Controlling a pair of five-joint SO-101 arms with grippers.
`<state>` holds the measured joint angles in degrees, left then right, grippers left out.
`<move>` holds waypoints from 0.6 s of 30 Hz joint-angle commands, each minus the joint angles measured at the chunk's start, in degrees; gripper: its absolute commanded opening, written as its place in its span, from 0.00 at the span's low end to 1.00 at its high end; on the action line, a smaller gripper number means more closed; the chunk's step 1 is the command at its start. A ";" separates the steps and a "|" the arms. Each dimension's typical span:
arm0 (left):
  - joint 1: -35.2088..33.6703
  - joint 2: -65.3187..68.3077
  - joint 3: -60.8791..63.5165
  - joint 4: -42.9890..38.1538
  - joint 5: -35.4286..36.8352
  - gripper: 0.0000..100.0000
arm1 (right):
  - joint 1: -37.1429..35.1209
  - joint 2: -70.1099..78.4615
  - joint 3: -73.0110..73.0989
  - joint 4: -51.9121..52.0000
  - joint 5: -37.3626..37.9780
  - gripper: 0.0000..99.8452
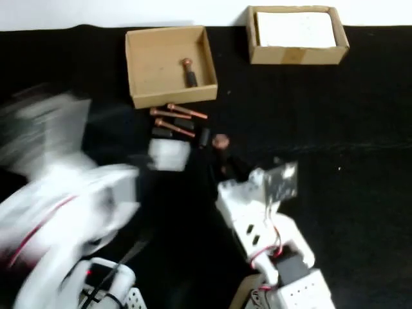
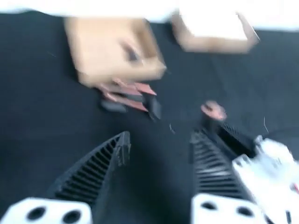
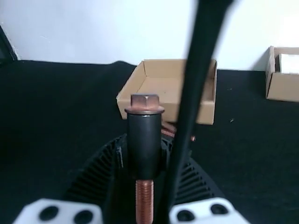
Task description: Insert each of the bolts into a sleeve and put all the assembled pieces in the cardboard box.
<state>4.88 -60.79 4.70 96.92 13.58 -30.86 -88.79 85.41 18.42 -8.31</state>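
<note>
Bolt [image 3: 145, 103] and sleeve [image 3: 142, 135] are joined, clamped upright in the right gripper [image 3: 142, 151] short of the box [image 1: 174, 96]; next it likely needs lifting over the wall, then release. Left gripper [image 2: 159, 140] gapes empty. Three loose sleeves lie there

A robotics lab bench is being suggested: the worktop [image 1: 360, 212] is being covered by black cloth, backed by a bare white wall [image 1: 96, 13], and shared by two white arms [image 1: 264, 225] and plain cardboard boxes [image 1: 170, 64].
</note>
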 commanded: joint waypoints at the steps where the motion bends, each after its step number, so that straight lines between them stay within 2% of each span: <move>1: -13.05 -7.87 4.35 0.26 -7.91 0.05 | 0.84 17.54 -14.11 -10.15 -0.09 0.01; 3: -15.34 -12.35 12.44 0.26 -14.59 0.01 | 0.92 29.41 -19.74 -16.40 -0.09 0.01; 5: -16.13 -17.27 21.58 0.26 -18.55 0.01 | 0.92 41.54 -25.80 -22.02 -0.09 0.01; 10: -16.22 -29.23 40.48 -2.64 -19.96 0.01 | 1.80 69.93 -44.88 -31.78 -0.09 0.01; 13: -16.22 -33.27 45.76 -5.19 -19.78 0.02 | 3.12 85.32 -59.12 -32.31 -0.09 0.01; 18: -16.22 -33.89 46.37 -5.45 -19.78 0.02 | 5.14 107.12 -81.10 -32.13 -0.09 0.01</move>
<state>-11.03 -94.37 50.86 92.35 -5.85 -26.90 7.82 20.88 -11.74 -8.31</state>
